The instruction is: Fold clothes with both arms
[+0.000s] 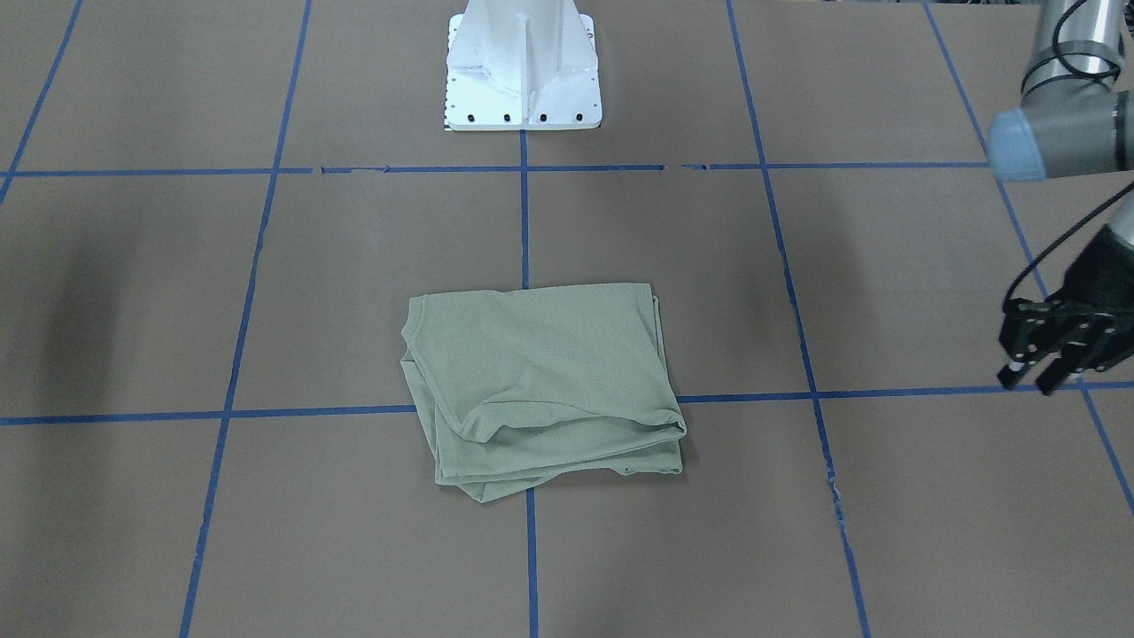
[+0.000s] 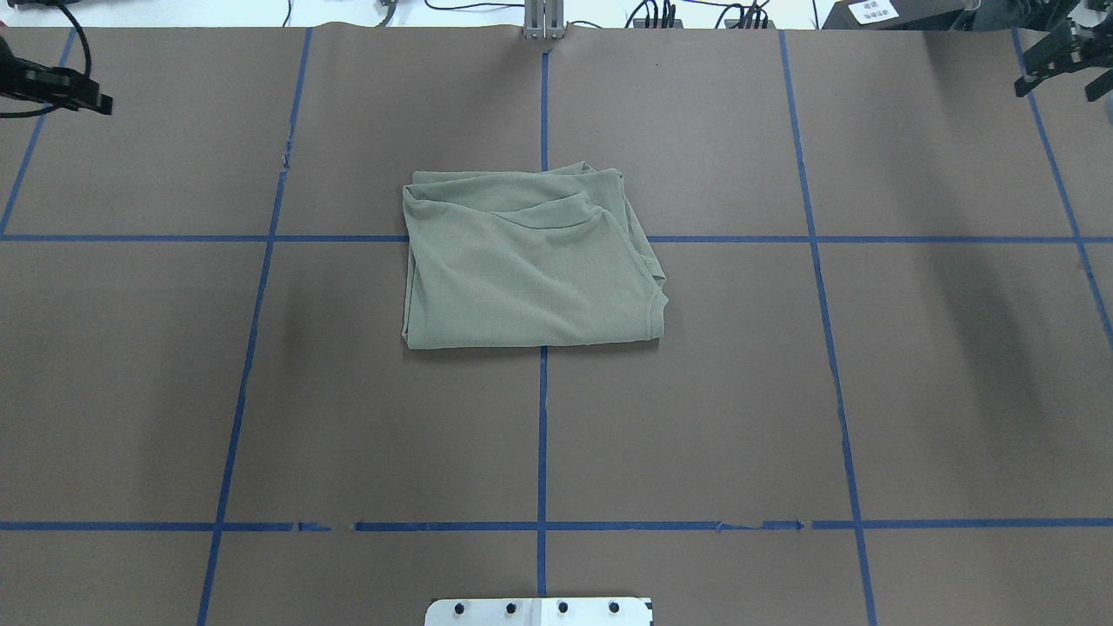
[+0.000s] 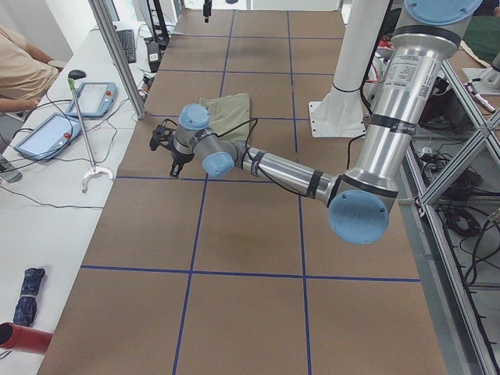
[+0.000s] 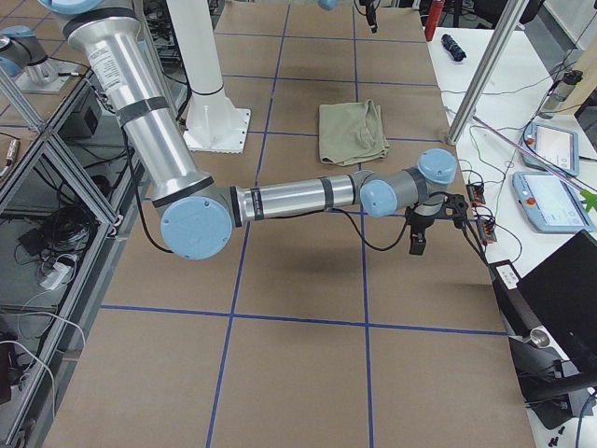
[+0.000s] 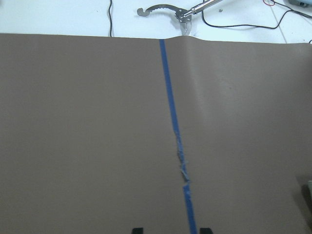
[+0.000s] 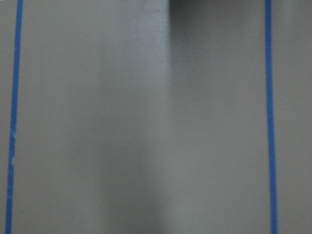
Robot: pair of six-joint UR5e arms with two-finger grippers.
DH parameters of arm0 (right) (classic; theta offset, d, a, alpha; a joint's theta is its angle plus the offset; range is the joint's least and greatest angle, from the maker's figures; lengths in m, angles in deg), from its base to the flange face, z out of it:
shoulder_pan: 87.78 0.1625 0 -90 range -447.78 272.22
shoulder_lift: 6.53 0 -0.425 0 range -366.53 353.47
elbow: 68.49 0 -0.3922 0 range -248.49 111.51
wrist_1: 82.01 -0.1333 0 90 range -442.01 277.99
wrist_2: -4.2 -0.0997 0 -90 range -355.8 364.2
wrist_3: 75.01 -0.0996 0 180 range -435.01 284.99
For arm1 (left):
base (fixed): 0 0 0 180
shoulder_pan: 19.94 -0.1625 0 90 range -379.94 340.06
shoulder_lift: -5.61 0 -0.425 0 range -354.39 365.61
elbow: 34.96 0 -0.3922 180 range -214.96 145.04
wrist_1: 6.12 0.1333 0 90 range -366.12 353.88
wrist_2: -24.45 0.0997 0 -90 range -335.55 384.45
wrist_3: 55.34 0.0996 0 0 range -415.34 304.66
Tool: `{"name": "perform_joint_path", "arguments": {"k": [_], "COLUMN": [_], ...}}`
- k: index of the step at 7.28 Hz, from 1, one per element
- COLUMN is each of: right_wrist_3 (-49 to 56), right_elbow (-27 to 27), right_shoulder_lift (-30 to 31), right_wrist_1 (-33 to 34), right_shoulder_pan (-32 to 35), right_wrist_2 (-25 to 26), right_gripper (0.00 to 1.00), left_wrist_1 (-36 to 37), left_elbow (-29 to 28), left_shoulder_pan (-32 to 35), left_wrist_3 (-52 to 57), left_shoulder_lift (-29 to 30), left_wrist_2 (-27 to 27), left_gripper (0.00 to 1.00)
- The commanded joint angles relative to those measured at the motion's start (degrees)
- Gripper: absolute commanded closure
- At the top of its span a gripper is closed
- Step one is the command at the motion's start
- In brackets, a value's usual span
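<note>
Shirt (image 2: pixel 530 269): 1 pc, sage green, folded into a rough rectangle w/ loose layered edges on the operators' side. It lies flat at table ctr, over the spot where the centre tape line meets a cross line. Nothing is touching it.

L gripper (image 1: pixel 1030 383): fingers apart, nothing between them. It sits out toward the table's far corner on the robot's left, well apart from the shirt. The L wrist cam shows both fingertips (image 5: pixel 138 230) spread at the frame bottom, bare table beyond.

R gripper (image 2: pixel 1056 89): fingers look apart too, nothing held. It's at the opposite far corner, also well apart from the shirt (R wrist cam gives only blurry table and tape).

Surface: table (image 2: pixel 261 391) covered in brown sheet, w/ a grid of blue tape (image 2: pixel 541 435); the tape is scuffed in spots. White pedestal base (image 1: pixel 523 80) is bolted at the robot's side, in line w/ the centre tape.

Room: white side bench (image 3: pixel 55 203) along the far edge, w/ cables. On it are 2 pendants (image 3: pixel 94 98), 1 reacher tool (image 3: pixel 84 133) and 1 dark folded umbrella (image 3: pixel 27 285). An aluminium post (image 3: pixel 117 55) stands at the bench edge. 1 person (image 3: pixel 19 70) in a beige top is seated there, only partly in view.

Count: 1 shirt, 2 arms, 2 grippers.
</note>
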Motion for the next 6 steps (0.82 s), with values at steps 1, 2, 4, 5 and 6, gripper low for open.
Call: {"name": "perform_joint_path", "arguments": {"k": [1,2,4,5,6], "right_wrist_3": [13.8,14.1,14.1,13.2,14.0], "right_elbow": [-2.7,-4.5,-7.3,-7.4,-7.0], "right_shoulder_lift": [3.7,5.2,8.4,9.4,10.0], "right_wrist_1": [7.8,8.8,9.0,9.0,8.9], "right_shoulder_pan": [6.9,7.8,7.4,6.9,6.8], "right_wrist_2": [-2.8,-2.8,-2.1,-2.0,-1.9], "right_gripper": [0.0,0.0,0.0,0.0,0.0], "left_wrist_1": [13.6,19.5,21.4,13.9,10.0], "left_elbow": [-0.5,-1.0,-1.5,-3.0,-3.1], "left_shoulder_pan": [11.9,16.5,19.3,19.2,19.2], "left_wrist_3": [21.4,28.3,32.0,31.4,31.0], "left_shoulder_lift": [-0.3,-1.2,-7.5,-11.6,-13.5], "left_wrist_2": [-4.2,-10.3,-13.2,-13.4,-13.0], "left_gripper": [0.5,0.49,0.0,0.0,0.0]}}
